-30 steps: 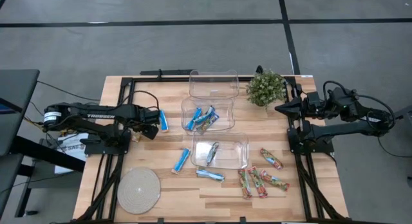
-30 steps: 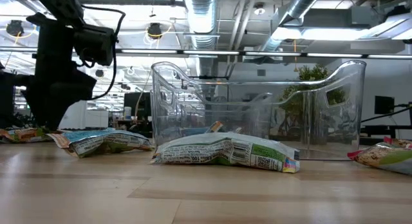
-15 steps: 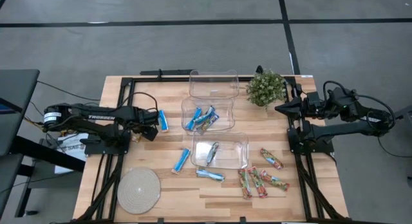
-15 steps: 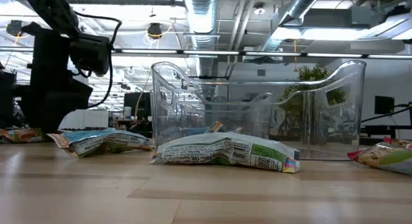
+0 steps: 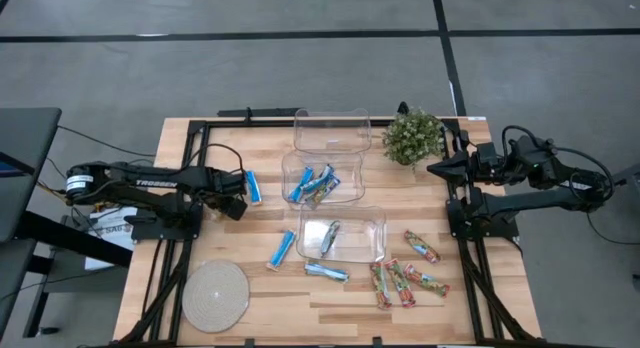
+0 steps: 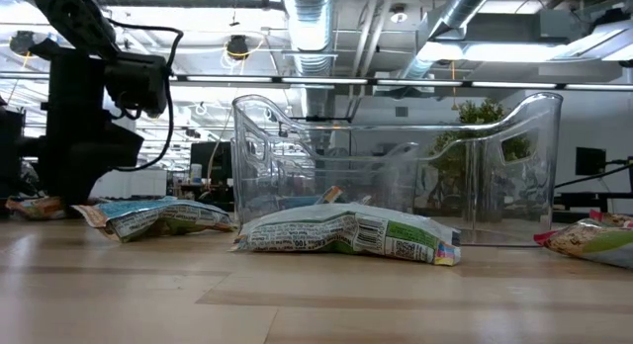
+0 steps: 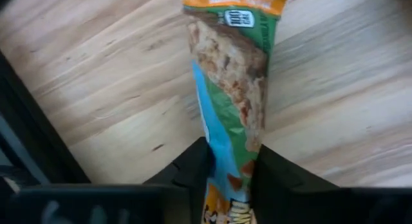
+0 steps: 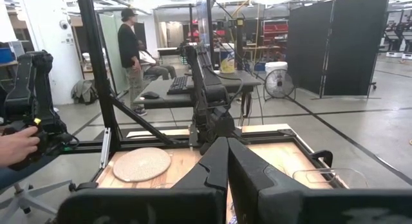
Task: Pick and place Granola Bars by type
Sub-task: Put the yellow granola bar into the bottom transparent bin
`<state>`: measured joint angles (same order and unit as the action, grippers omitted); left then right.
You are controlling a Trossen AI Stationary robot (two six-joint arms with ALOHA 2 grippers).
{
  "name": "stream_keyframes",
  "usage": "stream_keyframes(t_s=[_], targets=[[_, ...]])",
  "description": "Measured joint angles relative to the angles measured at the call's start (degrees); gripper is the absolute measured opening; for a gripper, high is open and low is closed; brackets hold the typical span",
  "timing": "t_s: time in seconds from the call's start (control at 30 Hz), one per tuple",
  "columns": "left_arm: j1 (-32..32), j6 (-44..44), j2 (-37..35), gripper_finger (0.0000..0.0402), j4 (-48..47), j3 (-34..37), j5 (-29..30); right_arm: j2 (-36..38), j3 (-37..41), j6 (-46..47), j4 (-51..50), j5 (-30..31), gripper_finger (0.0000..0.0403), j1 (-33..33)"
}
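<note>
Gripping a bar [image 7: 233, 114] near the bench's left edge, your left gripper [image 7: 230, 169] pinches its end; lift straight.

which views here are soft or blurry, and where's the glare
Left wrist view: the granola bar between the left gripper fingers is soft, too close to focus. Low view: the near bar is sharp; bright ceiling lights glare above, and the clear bin catches reflections. High view: even light, faint shadows.
</note>
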<state>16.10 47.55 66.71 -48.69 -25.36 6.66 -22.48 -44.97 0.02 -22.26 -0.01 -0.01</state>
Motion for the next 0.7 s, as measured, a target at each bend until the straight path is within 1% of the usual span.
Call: stream_keyframes(t_s=[0.1,0.2,0.3,0.43,0.6,0.7], targets=[[0.0,-0.02,0.01,0.0055,0.76,0.04,-0.45,0.0,0.0,0.01,0.0,0.0,0.0,-0.02],[-0.11,-0.02,0.01,0.0036,1.65,0.04,-0.85,0.0,0.0,0.0,0.0,0.02,0.0,0.0],[-0.74,0.0,0.01,0.0027,2.11,-0.08,-1.17,0.0,0.0,-0.01,0.0,0.0,0.0,0.0],[-1.79,0.15,0.16,0.0027,2.15,-0.96,-1.49,0.0,0.0,0.0,0.0,0.0,0.0,-0.02],[-2.65,1.48,-0.34,0.0027,8.43,-1.97,-7.16,0.0,0.0,0.01,0.0,0.01,0.0,-0.01],[-3.47,3.96,-0.39,0.0023,13.33,-1.97,-11.01,0.0,0.0,0.01,0.0,0.0,0.0,0.0]])
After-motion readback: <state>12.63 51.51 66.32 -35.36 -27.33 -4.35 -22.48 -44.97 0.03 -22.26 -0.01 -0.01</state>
